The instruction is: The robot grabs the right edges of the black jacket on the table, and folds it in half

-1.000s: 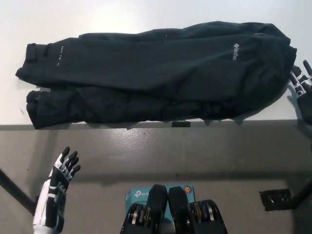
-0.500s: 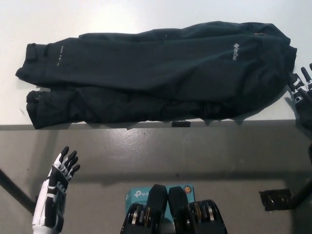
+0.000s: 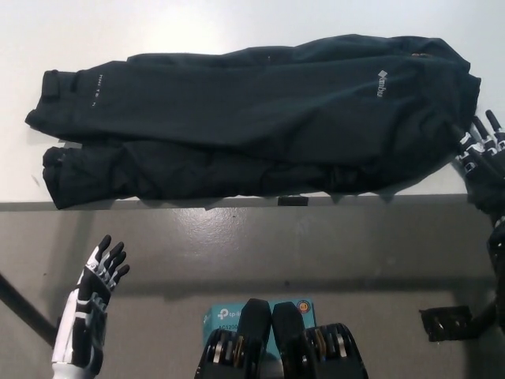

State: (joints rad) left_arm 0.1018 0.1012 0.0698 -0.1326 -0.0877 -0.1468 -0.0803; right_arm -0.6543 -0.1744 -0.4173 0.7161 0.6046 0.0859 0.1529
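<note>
The black jacket [image 3: 260, 118] lies spread across the white table [image 3: 118, 31], sleeves pointing left and a small white logo near its right end. My black right hand [image 3: 483, 158] is at the jacket's right edge near the table's front right corner, fingers spread and open, holding nothing. Its fingertips [image 3: 473, 130] reach just up to the fabric. My white left hand [image 3: 88, 309] rests below the table's front edge at the lower left, open with fingers apart.
The table's front edge [image 3: 158, 204] runs across the middle of the view, with grey floor below it. A teal box [image 3: 229, 316] lies on the floor near the bottom centre. A small black object [image 3: 450, 322] sits on the floor at lower right.
My right hand has shifted left and slightly inward, closer to the jacket's right edge. The left hand and the jacket have stayed put.
</note>
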